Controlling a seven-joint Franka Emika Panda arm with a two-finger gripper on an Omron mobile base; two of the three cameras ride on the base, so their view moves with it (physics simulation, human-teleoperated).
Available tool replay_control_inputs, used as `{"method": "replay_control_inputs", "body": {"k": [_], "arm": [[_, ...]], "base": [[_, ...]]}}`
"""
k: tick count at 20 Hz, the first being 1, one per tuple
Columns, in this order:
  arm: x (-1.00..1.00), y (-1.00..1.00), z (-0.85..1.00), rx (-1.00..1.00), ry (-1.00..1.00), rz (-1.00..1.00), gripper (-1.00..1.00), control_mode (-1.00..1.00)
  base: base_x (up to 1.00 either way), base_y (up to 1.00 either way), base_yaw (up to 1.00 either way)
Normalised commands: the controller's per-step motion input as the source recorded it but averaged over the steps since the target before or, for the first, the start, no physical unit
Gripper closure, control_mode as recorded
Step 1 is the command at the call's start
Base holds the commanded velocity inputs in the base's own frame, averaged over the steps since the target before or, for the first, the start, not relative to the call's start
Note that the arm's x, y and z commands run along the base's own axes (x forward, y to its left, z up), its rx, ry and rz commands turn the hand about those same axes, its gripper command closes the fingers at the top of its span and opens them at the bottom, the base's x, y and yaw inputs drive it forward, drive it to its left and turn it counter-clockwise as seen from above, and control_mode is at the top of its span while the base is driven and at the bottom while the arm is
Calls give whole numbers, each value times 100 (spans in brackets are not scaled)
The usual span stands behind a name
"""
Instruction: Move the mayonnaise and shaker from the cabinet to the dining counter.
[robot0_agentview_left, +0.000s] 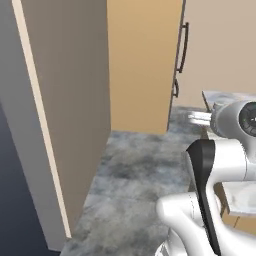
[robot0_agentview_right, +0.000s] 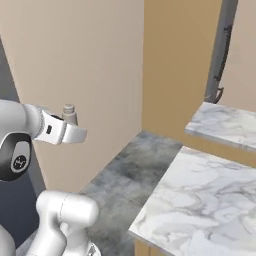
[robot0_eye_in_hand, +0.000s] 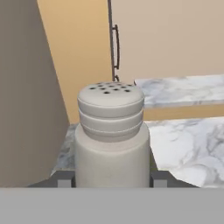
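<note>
Hand view: gripper (robot0_eye_in_hand: 112, 181) pinching the upright shaker (robot0_eye_in_hand: 111, 135) low on its body, above the floor short of the dining counter (robot0_eye_in_hand: 183, 144); a jolt might tip it.

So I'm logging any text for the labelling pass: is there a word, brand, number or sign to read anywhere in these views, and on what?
None: no readable text in any view.
The shaker in the end effector is plain grey-white, with holes on top and no label.
The marble counter and the cabinet door bear no writing.
</note>
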Motion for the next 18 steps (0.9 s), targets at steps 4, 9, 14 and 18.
{"method": "replay_control_inputs", "body": {"k": [4,9,14,18], "arm": [[0,0,0,0,0,0,100,100],[0,0,0,0,0,0,100,100],[0,0,0,0,0,0,100,100],[0,0,0,0,0,0,100,100]], "base": [[46,0,-46],[55,2,-38],[56,38,-20],[53,56,-10]]}}
